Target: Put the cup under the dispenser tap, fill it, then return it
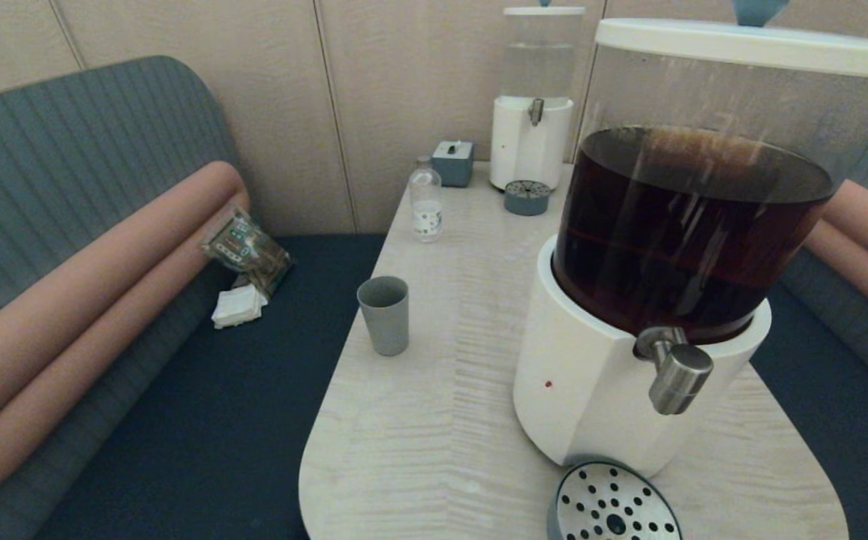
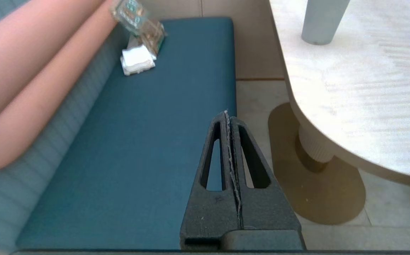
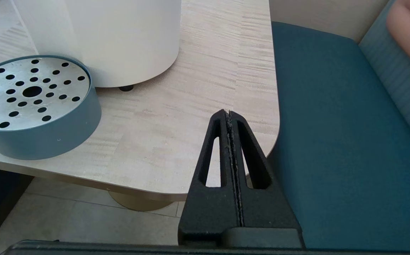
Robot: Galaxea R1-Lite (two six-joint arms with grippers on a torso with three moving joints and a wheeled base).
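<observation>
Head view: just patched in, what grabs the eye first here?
The large dispenser, its clear tank full of dark brown liquid, looms at the table's near right, steel tap above a perforated drip tray. The grey-green cup stands alone, upright, at the table's left edge.

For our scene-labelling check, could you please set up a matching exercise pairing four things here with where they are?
1. cup
2. drip tray
3. clear bottle
4. white napkin

A. on the bench seat
B. below the dispenser tap
C. near the table's left edge, standing alone
D. far on the table, beside a small grey box

Pairs: 1-C, 2-B, 3-D, 4-A
</observation>
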